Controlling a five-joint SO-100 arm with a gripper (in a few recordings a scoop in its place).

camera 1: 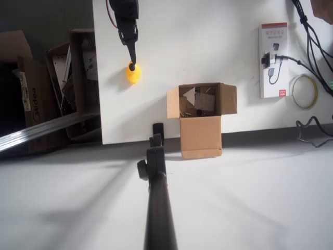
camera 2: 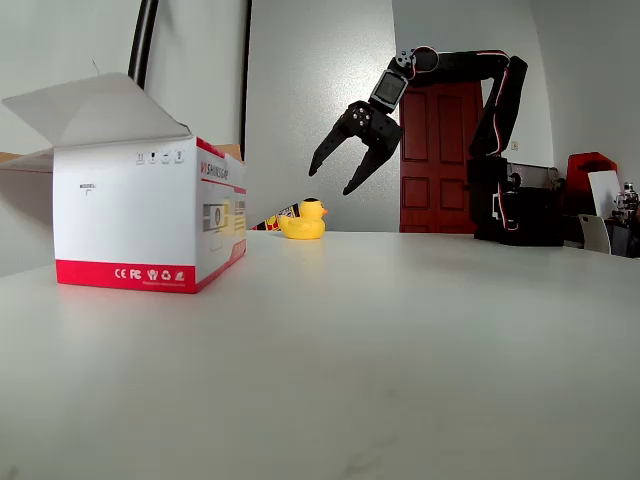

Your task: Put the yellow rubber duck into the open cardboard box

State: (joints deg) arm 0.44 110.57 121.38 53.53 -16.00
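Observation:
The yellow rubber duck (camera 1: 133,74) (camera 2: 305,220) sits upright on the white table, left of the open cardboard box (camera 1: 200,112) in the overhead view. The box is small and light brown, with its flaps spread and scraps inside. My black gripper (camera 2: 332,180) hangs open in the air just above the duck and slightly to its right in the fixed view, fingers pointing down toward it. Seen from overhead, the gripper (camera 1: 132,65) has its tip over the duck's upper edge. Nothing is between the fingers.
A white product box with a red stripe (camera 1: 273,60) (camera 2: 140,215) lies at the table's right in the overhead view, with a tape roll (camera 1: 304,91) and cables beside it. Dark cartons with metal parts (camera 1: 73,78) stand off the table's left edge. A black pole (camera 1: 156,192) rises in front of the cardboard box.

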